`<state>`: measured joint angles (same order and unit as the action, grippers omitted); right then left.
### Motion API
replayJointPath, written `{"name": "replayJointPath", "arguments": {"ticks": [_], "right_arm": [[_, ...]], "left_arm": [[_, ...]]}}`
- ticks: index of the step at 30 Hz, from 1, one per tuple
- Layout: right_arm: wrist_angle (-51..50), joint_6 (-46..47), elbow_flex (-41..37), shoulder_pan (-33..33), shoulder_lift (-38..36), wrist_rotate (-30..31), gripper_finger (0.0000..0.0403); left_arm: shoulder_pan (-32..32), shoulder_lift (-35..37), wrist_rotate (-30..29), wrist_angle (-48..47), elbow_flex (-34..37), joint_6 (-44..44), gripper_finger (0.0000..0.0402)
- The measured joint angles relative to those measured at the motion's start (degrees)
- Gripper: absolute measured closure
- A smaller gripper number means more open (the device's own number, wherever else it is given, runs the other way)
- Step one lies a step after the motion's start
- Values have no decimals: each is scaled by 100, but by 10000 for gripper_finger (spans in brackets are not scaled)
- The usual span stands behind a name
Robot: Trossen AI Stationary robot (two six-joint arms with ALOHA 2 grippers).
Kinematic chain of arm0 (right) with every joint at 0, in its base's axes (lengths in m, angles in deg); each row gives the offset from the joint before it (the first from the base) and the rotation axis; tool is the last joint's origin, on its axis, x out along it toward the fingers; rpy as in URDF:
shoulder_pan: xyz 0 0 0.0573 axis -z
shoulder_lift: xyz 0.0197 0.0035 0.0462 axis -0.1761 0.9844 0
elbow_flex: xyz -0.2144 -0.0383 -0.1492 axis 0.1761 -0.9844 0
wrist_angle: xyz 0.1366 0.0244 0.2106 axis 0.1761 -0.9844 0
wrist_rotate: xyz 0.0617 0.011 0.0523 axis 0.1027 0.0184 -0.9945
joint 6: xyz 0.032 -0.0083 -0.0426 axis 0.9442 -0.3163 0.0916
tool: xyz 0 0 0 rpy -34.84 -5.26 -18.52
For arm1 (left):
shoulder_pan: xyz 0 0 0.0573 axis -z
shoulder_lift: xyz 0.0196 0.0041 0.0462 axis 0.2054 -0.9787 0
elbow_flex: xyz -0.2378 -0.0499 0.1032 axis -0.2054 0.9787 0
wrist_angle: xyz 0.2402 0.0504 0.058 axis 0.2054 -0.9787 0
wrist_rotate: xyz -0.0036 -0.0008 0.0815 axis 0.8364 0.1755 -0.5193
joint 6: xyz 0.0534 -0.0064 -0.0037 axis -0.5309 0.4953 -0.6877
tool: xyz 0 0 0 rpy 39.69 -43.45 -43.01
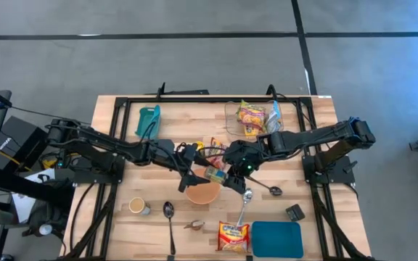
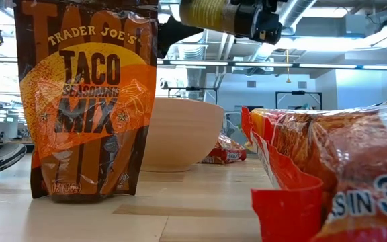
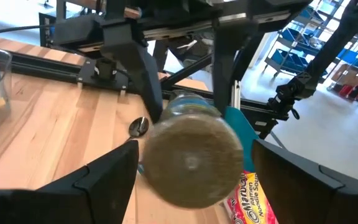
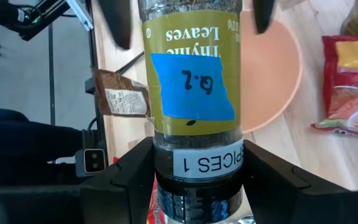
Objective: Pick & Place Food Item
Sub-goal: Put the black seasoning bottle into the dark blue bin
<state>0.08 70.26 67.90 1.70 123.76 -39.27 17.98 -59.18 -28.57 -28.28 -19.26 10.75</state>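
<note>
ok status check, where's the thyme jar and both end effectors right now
Right end effector shut on thyme jar at its cap end, above the bowl. Left end effector open around the jar's base, not gripping. Nothing blocking.

Robotics lab or test bay inside an industrial-type building: grey concrete floor [image 1: 194,65] marked with dark tape lines across the top of the high view, exposed ceiling ducts [image 2: 200,50] and strip lights at the upper middle of the low view. Wooden table [image 1: 115,225] fixed in a black metal frame [image 1: 122,105], with cabling and a black equipment box [image 1: 17,141] at the left edge of the high view. Blue storage bins on racks [image 3: 297,53] stand at the upper right of the left wrist view.
</note>
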Motion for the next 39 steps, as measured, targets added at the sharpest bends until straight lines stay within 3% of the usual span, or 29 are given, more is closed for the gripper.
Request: {"name": "replayJointPath", "arguments": {"ticks": [39], "right_arm": [[297,-61,0,349,0,-429,210]], "left_arm": [[-122,-20,155,0,-2,52,101]]}}
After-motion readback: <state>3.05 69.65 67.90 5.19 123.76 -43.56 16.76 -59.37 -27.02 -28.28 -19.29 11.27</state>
